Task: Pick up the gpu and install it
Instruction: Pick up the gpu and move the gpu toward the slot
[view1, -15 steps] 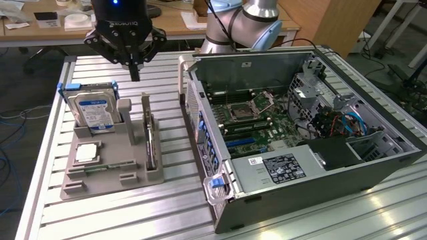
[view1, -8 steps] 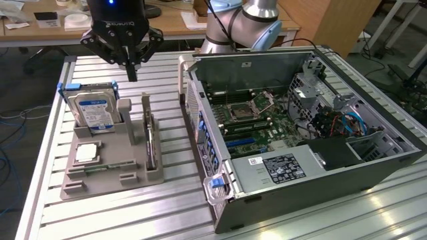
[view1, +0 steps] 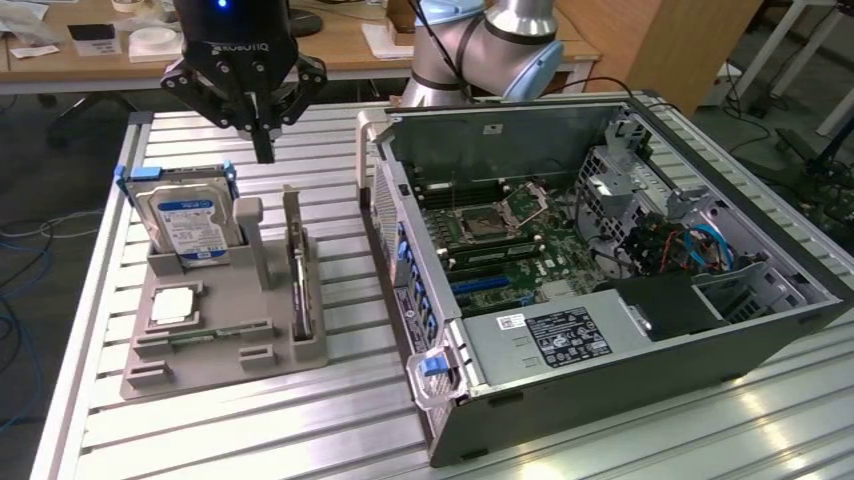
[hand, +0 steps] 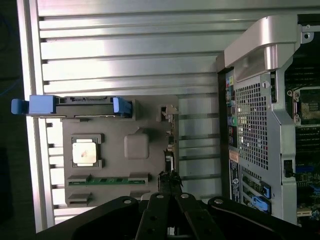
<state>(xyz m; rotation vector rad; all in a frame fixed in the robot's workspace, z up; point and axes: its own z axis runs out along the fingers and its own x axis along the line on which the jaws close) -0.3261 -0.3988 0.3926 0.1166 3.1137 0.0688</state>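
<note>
Gripper (view1: 264, 152) hangs well above the table (view1: 200, 430), over the gpu side of the gray fixture (view1: 214, 372). Jaws clenched tip to tip, nothing in them.

Gpu (view1: 302, 288) stands on its long edge in a slot on the fixture's side nearest the pc case (view1: 641, 330). Untouched, well below gripper.

Also on fixture:
- hard drive (view1: 187, 225) upright at ext. view's left
- small silver chip (view1: 174, 305) flat in front of it
- ram stick (hand: 107, 181) standing on its long edge nr the chip

Case is open, motherboard (view1: 494, 230) exposed.

Step in hand, my read: approach for the pick, no grasp begun.

To do it well (judgement, not seen):
- Closed tips would land on the card's top edge, so jaws need to be apart before any descent.
- Set jaw gap across the card's thin dimension, so pads meet the two flat faces, not the ends.
- Wrist view has the card edge-on, roughly in line w/ gripper. Good ref for centring.
- Come down straight & vert. Slot walls sit close on both sides, so a skewed approach likely jams or tips the card.
- Grip nr mid-length so the card won't pivot.
- Keep clear of the hard drive's blue carrier, just beside the approach path.
- Card is thin, prob. flexes. Firm hold, no more squeeze than needed.
</note>
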